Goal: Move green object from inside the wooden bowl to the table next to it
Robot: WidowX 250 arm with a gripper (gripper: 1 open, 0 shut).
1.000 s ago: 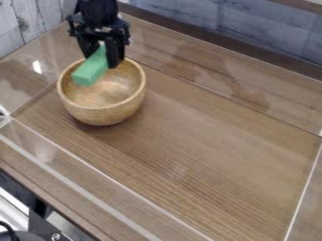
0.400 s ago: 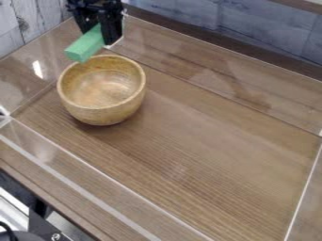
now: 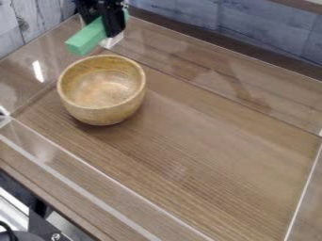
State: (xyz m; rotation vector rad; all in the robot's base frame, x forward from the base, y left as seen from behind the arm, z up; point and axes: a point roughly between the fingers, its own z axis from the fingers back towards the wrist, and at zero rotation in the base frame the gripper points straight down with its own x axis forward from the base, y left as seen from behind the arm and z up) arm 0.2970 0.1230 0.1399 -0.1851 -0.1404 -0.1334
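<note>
Acrylic wall (image 3: 28,141) on the left edge, low and clear, fencing the tabletop.

Green block (image 3: 85,38) next over: off the wood entirely, hanging in the air at the top left, above and behind the wooden bowl's (image 3: 104,89) far rim. Tilted, long axis running from lower left up to upper right, upper end disappearing into the gripper (image 3: 104,26).

Gripper fingers pinching that upper right end of the block; they look closed tight on it, no gap visible either side. Gripper points mostly downward, body cropped by the top of the frame.

Bowl sits below and slightly right of the block, upright, nothing inside, grain visible on the inner floor. No contact between block and bowl, clear air between them.

Right of the bowl: open brown table (image 3: 220,132), wide bare stretch with nothing to dodge.

Judgement: lift step is finished, transport is what's left. Key relation: block hangs out to the left of the fingers, so the free low end leads on descent and will touch first. Nearest free table is just beside the bowl on either side; the right side has far more room. Risk: tilted block tipping or skidding on the glossy surface when released.
</note>
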